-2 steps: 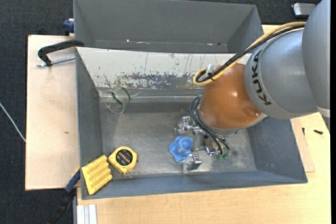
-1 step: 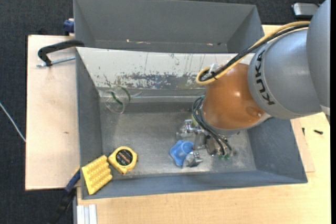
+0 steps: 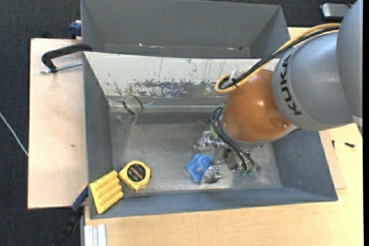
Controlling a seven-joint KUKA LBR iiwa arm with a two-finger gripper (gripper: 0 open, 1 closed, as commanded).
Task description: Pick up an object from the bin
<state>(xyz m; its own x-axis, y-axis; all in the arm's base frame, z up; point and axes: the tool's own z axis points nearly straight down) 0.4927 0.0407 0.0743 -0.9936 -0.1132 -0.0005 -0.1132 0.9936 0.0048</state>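
Note:
My gripper (image 3: 221,157) is low in the bin's front right part, just under the arm's orange cover. A small crumpled blue thing (image 3: 198,167) lies on the floor right against the gripper's left side; whether it is gripped I cannot tell. A small green bit (image 3: 248,170) peeks out at the gripper's right. A round yellow tape measure with a black face (image 3: 134,174) lies apart, toward the front left.
A yellow ribbed block (image 3: 105,191) leans in the front left corner beside the tape measure. A thin green loop (image 3: 131,109) lies at the back left by the far wall. The arm and its orange cover hang over the bin's right side.

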